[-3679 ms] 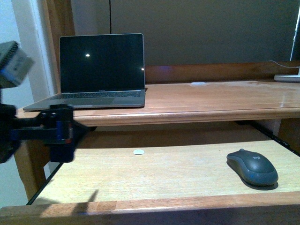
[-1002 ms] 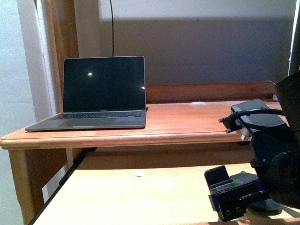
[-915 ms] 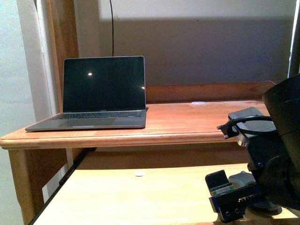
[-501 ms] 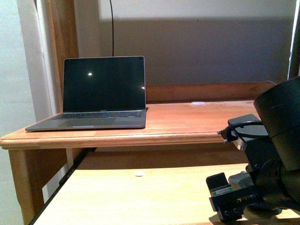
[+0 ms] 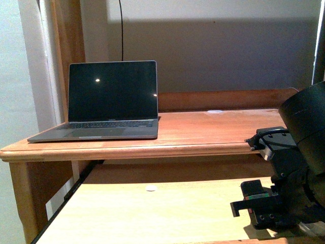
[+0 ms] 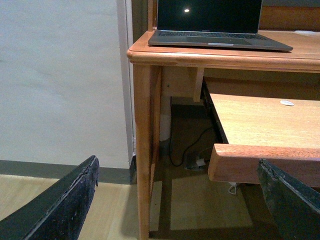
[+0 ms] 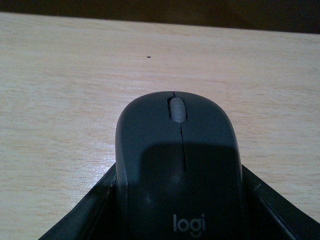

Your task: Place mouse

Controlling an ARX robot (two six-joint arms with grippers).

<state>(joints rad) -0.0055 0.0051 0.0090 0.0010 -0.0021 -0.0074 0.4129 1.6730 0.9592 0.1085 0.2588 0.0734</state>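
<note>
The right gripper (image 7: 178, 180) clamped the mouse (image 7: 175, 145) — fingers (image 7: 95, 210) against both flanks — on the pale shelf (image 7: 60, 100). The left gripper (image 6: 177, 167) hung spread wide beside the desk (image 6: 150, 52).

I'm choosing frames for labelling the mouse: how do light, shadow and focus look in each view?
Right wrist view: mouse sharp, shadow across its rear half, logo legible. Front view: dim, the right gripper a near-black silhouette, mouse not visible, two small glare dots on the laptop screen. Left wrist view: evenly lit, left gripper fingers dark and soft-edged.
</note>
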